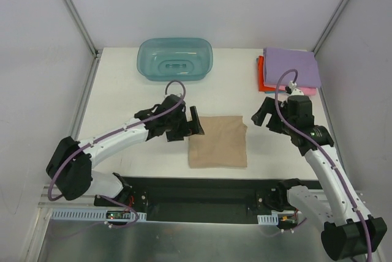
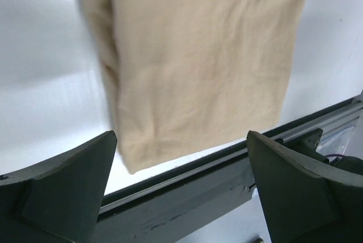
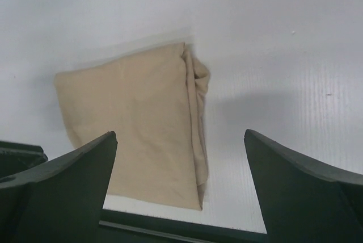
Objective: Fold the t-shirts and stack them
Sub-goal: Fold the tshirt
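Lifting the folded tan t-shirt onto the pile is, I judge, my step now. It lies flat as a tidy rectangle on the white table, near the front edge and between my two arms. One long edge shows loose, bunched layers in my right wrist view.

My left gripper hangs just beside its far left corner and my right gripper stands off its far right corner. Both have their jaws spread wide, with nothing in them.

To do this well, I should pinch through every layer at two corners of one edge. That way the fold should not spill open as it rises. Both arms should then travel level and together.

The stack waits in the far right corner: a lilac t-shirt on top, with pink and red-orange edges beneath. I should land square on it. The teal tub sits well apart.
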